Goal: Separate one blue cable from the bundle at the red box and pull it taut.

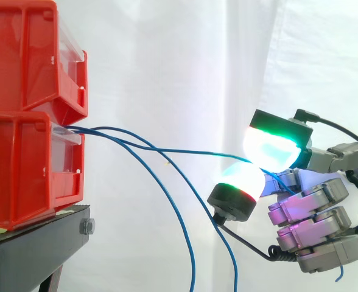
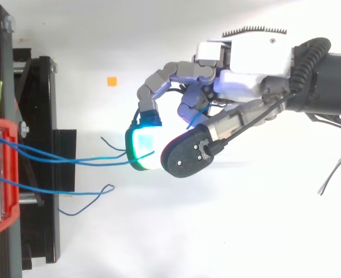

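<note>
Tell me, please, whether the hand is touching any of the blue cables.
Touching. The side view shows one blue cable running from the lower red bin in between the hand's glowing pads, which pinch it.

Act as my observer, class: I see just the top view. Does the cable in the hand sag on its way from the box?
Observer: Hardly; side on, the cable runs nearly straight from box to hand, bowing slightly.
Operator: And the loose ones?
Observer: Two loose cables droop steeply, down past the hand.
Operator: Where do they leave the box?
Observer: At its top edge, under a second box stacked on it.
</note>
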Controlling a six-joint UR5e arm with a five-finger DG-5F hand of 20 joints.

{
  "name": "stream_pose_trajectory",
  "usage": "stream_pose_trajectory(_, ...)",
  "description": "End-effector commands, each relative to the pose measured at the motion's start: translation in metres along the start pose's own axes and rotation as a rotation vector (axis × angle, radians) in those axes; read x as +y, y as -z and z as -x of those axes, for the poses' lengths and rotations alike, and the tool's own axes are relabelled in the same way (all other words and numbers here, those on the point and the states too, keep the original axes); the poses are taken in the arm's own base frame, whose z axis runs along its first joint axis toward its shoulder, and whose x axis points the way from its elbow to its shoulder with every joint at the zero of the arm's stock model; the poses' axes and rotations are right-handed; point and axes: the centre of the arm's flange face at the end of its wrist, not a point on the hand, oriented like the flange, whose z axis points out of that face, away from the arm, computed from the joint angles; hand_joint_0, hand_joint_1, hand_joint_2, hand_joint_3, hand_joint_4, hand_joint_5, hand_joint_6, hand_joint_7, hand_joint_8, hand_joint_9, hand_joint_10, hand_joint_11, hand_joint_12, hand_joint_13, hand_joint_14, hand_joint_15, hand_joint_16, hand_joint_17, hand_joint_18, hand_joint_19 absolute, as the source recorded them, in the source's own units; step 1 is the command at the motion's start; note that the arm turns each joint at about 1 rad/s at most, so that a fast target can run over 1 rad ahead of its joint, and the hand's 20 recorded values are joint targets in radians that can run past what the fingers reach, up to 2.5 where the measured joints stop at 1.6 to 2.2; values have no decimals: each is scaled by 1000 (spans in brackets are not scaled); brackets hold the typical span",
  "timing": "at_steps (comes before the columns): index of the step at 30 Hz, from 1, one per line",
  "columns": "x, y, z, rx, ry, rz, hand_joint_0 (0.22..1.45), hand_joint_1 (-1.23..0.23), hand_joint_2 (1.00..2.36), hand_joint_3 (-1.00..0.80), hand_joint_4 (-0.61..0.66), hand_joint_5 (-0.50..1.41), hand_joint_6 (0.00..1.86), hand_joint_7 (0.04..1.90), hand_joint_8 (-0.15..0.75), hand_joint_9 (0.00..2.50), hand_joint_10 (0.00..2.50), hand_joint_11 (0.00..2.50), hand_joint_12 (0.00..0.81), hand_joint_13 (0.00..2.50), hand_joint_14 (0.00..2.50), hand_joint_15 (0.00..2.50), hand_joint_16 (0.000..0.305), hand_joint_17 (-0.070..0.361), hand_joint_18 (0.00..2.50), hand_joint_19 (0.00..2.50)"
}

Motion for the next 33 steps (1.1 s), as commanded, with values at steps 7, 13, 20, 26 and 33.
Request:
stream_pose_trajectory(7, -1, 0, 0, -1, 2, -1, 730, -792, 1008, -387, -79, -167, 917, 981, 249, 1097, 1407, 1252, 313, 978, 2190, 1369, 27, 60, 1407, 1992)
stream_pose_trajectory(13, 0, 0, -1, 1, 2, -1, 725, -787, 1007, -390, -77, -167, 916, 990, 246, 1098, 1371, 1284, 307, 975, 2162, 1375, 27, 61, 1399, 1976)
stream_pose_trajectory(20, 0, 0, 0, -1, 2, -1, 722, -784, 1008, -385, -102, -166, 915, 997, 235, 1110, 1337, 1291, 308, 971, 2151, 1393, 27, 61, 1381, 1972)
stream_pose_trajectory(26, 1, 0, 0, 0, 1, 1, 715, -793, 1009, -367, -108, -162, 909, 1017, 230, 1162, 1251, 1370, 303, 963, 2163, 1393, 25, 57, 1375, 1953)
stream_pose_trajectory(33, -1, 0, -1, 1, 2, -2, 722, -796, 1009, -368, -88, -160, 904, 1035, 244, 1171, 1326, 1382, 309, 983, 2223, 1386, 25, 57, 1404, 1981)
